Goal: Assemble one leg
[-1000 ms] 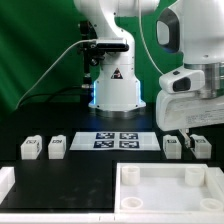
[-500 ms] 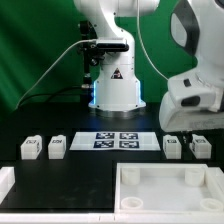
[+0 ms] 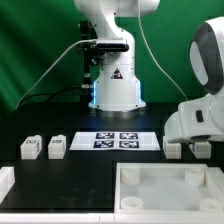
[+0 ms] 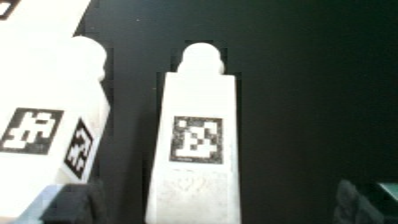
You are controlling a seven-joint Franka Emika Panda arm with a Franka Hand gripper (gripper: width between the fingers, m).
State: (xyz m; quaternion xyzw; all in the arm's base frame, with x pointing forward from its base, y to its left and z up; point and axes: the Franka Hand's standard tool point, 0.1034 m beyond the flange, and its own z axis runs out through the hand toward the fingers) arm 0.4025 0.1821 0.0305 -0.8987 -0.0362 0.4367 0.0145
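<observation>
White spare legs sit at the exterior view's lower left, the marker board centre, and lower right we see the gripper splayed over the leg, where an off-centre closing may knock its close neighbour.

Two legs on exterior view's right half partly hidden by arm, tray cut off, jaws blurred.

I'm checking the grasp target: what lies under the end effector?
The wrist view shows a tagged white leg directly below, a second leg beside it. In the exterior view the arm covers only the upper back part of both; finger contact cannot be seen.
</observation>
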